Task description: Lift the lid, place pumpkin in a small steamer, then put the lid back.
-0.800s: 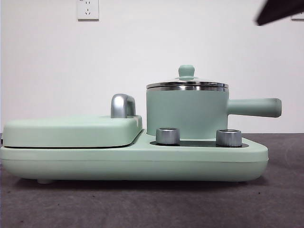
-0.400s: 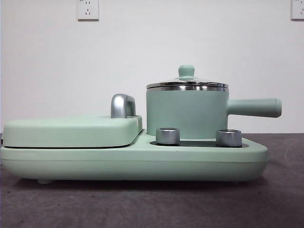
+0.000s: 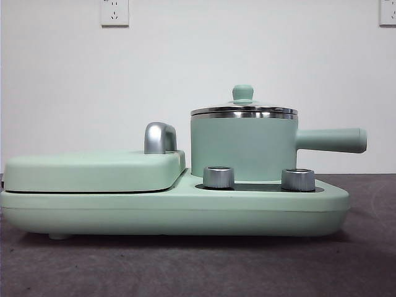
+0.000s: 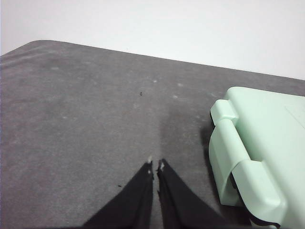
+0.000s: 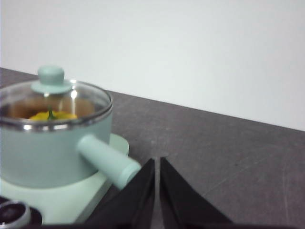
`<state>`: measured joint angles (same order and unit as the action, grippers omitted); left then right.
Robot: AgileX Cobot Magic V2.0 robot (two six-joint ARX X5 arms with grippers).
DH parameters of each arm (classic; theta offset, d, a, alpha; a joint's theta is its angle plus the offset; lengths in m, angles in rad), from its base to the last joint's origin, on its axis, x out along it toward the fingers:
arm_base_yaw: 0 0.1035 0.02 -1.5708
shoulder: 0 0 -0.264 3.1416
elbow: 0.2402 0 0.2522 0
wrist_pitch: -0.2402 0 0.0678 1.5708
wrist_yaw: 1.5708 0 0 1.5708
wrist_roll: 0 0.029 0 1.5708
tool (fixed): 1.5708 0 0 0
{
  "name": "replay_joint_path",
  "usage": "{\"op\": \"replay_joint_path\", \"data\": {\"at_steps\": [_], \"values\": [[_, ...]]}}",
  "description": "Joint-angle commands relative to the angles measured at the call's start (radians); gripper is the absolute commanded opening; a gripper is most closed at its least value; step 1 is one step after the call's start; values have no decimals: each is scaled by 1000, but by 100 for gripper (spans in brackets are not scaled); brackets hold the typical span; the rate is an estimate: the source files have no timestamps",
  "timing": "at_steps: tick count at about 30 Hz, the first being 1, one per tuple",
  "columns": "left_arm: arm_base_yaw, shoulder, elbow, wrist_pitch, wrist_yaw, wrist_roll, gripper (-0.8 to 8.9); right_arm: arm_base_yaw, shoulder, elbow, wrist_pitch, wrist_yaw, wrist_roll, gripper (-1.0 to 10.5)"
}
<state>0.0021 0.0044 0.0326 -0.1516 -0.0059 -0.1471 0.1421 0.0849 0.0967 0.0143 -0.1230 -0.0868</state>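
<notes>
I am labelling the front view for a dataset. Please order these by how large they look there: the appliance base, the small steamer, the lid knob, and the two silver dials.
1. appliance base
2. small steamer
3. The two silver dials look alike, so no ranking between them.
4. lid knob, though it stands farther back than the dials.

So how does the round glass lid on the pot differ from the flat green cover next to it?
The lid is round, clear glass with a steel rim; the flat cover is a rectangular, opaque mint slab.

The lid has a small mint knob on top; the cover carries a curved silver handle.

The lid sits high on the small steamer, with the pumpkin visible through it; the cover lies low on the base.

Both are closed and untouched.
</notes>
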Motion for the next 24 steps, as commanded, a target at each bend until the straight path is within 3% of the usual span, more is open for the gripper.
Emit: {"op": "replay_joint_path", "data": {"at_steps": [1,6,12,24], "values": [[0,-1,-20,14,-5,-3,26,-7,-32,-40,13,1,2,15],[0,-1,-20,14,-5,-3,26,-22,-80,-85,-4,2,3,15],[0,-1,-20,14,-5,-3,26,-48,-81,-85,1,76,4,15],[0,-1,-20,14,-5,-3,26,-80,-81,-85,1,74,8,15]]}}
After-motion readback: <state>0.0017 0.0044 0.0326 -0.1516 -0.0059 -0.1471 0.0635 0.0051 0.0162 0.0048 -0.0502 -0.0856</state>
